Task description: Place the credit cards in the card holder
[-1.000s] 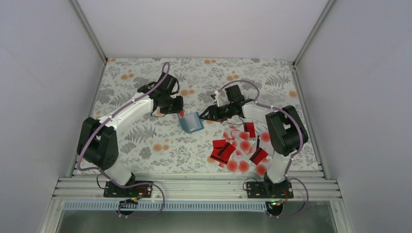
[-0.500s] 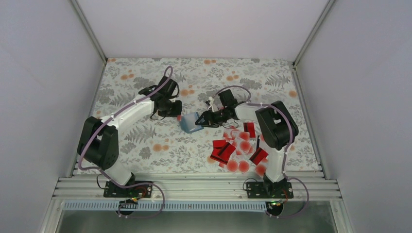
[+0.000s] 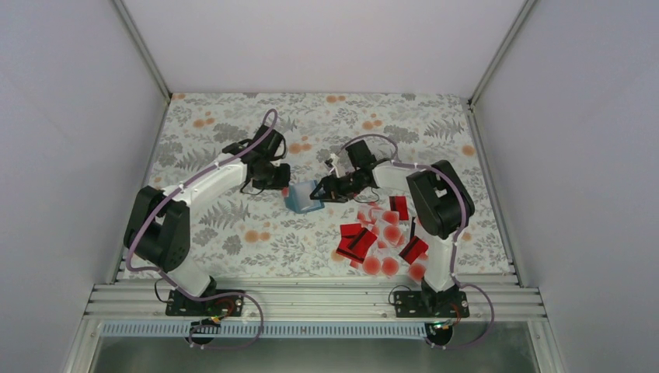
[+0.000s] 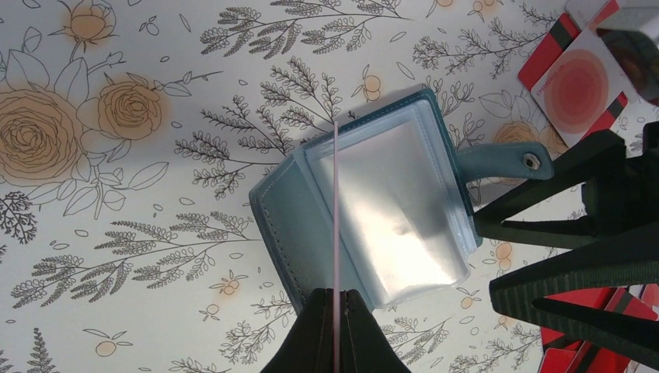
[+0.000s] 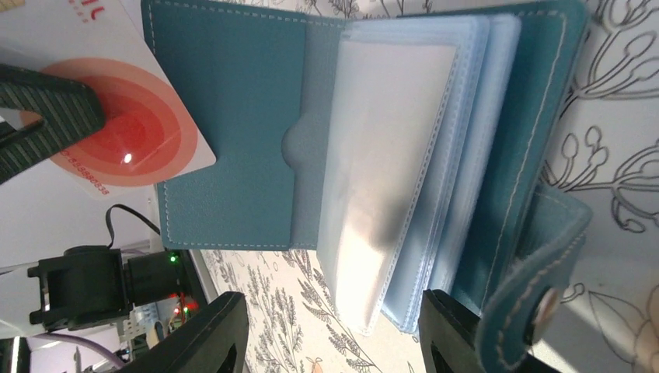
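- the card holder (image 3: 305, 196) was seen lying open near the middle of the floral-clothed bench (image 3: 217, 140), with its light blue inside turned up.
- its clear sleeves (image 4: 396, 210) were fanned up from the teal cover, and its snap tab (image 4: 505, 159) stuck out toward 3 o'clock in the left wrist view.
- the left tool (image 4: 335, 299) was closed on a pale card (image 5: 116, 132) with a large red dot. the card was held on edge, and its far end was set against the holder's cover beside the sleeves.
- in the top view, the left tool stood at 10 o'clock of the holder and the right tool (image 5: 330, 311) at 2 o'clock of it.
- the right tool's jaws were held apart, with the lower edge of the sleeves between them; one finger was touching the snap tab. no firm grip could be made out.
- the loose credit cards (image 3: 381, 237) were heaped at 4 o'clock of the holder, near the right arm's base. red ones and pale dotted ones were overlapped.
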### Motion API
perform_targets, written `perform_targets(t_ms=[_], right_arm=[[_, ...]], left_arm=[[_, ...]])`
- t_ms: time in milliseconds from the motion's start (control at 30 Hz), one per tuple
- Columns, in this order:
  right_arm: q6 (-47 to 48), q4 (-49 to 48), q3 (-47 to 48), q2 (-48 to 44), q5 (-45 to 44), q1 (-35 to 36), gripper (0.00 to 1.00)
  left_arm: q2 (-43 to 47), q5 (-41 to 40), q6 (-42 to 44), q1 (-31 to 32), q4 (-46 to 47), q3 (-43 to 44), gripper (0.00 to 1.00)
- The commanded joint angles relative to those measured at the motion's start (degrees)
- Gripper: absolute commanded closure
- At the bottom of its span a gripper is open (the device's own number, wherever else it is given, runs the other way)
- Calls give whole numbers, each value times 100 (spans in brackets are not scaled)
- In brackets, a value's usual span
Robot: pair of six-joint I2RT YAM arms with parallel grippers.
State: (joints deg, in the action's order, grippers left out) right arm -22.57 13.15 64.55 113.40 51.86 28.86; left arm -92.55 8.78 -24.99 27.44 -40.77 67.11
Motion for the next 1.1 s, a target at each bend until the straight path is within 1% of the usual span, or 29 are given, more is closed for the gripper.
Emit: perform_targets(t_ms=[0,100,267,467,1067], right_arm=[[295,646,369,-78,-320,51,44],[317,846,433,-180,-476,56,44],[-88,494,288,-78,195,55,45],[-353,319,366,74,500,63,45],[-434,285,325,394,446,133,46]], left_arm=[[-70,32,66,-11,104,-39,97],[-69,47,83,-10,104,-43,98],[-70,90,108,-10,128,-66,98],[-64,115,166,-10,132,-77,97],[-87,212,205,-11,175,-99,98]])
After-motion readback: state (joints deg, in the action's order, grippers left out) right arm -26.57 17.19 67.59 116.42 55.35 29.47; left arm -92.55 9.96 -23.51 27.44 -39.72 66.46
